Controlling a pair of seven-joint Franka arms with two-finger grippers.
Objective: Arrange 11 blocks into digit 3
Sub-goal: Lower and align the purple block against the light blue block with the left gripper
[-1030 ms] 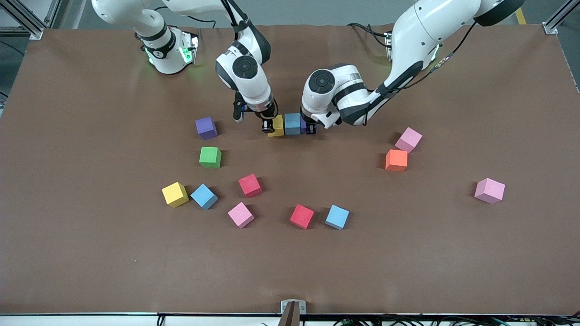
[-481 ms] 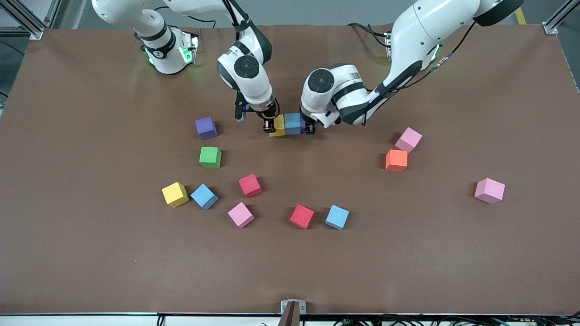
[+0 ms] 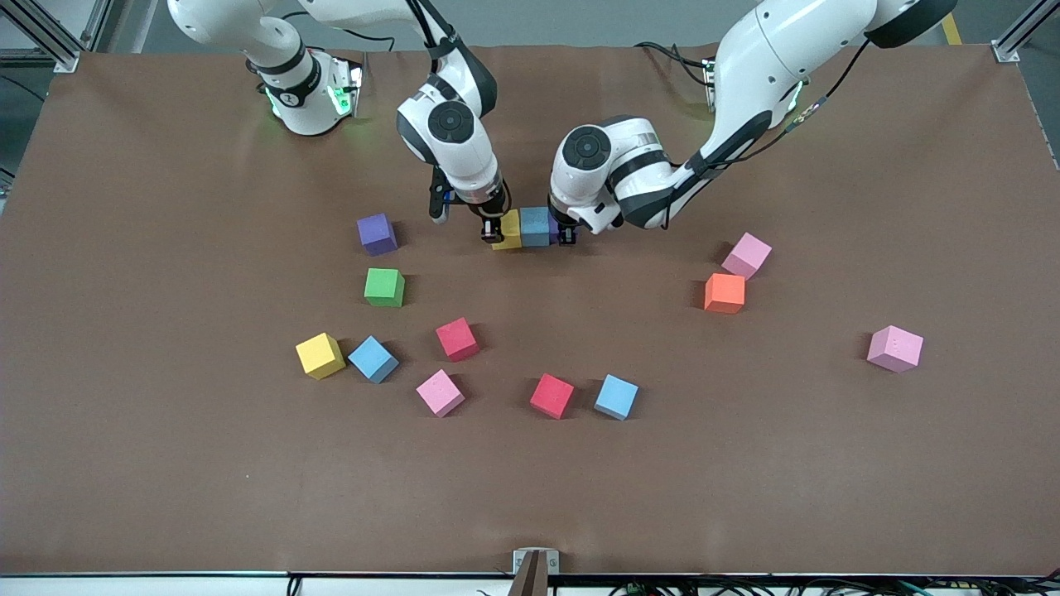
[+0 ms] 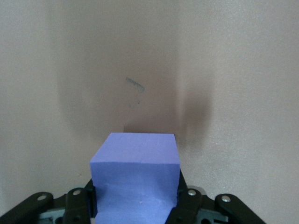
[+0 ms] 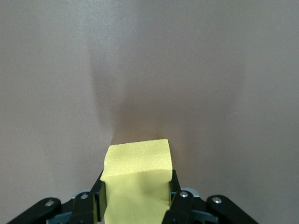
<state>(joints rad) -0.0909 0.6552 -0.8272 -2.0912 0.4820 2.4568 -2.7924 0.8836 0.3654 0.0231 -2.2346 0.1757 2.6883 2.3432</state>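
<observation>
Blocks for the digit 3 were mostly scattered on the brown table (image 3: 124, 463), and only one short row had been started near the middle, close to the arms' end. That row ran from the right arm's end toward the left arm's end: a yellow block (image 3: 506, 230), a blue block (image 3: 535, 226) touching it, and a purple block (image 3: 554, 228) largely hidden under the left wrist.

The right gripper (image 3: 492, 230) was down at the table, clamped on the yellow block (image 5: 137, 179), which filled the space between its fingers. The left gripper (image 3: 567, 235) was likewise closed on the purple block (image 4: 135, 179). So each arm held one end of the row, with the blue block squeezed between them. The row's long axis lay along the line joining the two grippers, and that, in my judgement, was what the coming move depended on: the ends had to be pressed straight inward along that line so the three cubes sat flush as the first bar.

Loose pieces lay nearer the camera. A second purple block (image 3: 377, 233) sat toward the right arm's end, with a green block (image 3: 384, 287) just nearer than it. Nearer still were a yellow block (image 3: 320, 355), a blue block (image 3: 373, 358), two red blocks (image 3: 457, 338) (image 3: 551, 396), a pink block (image 3: 440, 392) and another blue block (image 3: 616, 397). An orange block (image 3: 725, 293) and two more pink blocks (image 3: 746, 255) (image 3: 894, 348) lay toward the left arm's end.
</observation>
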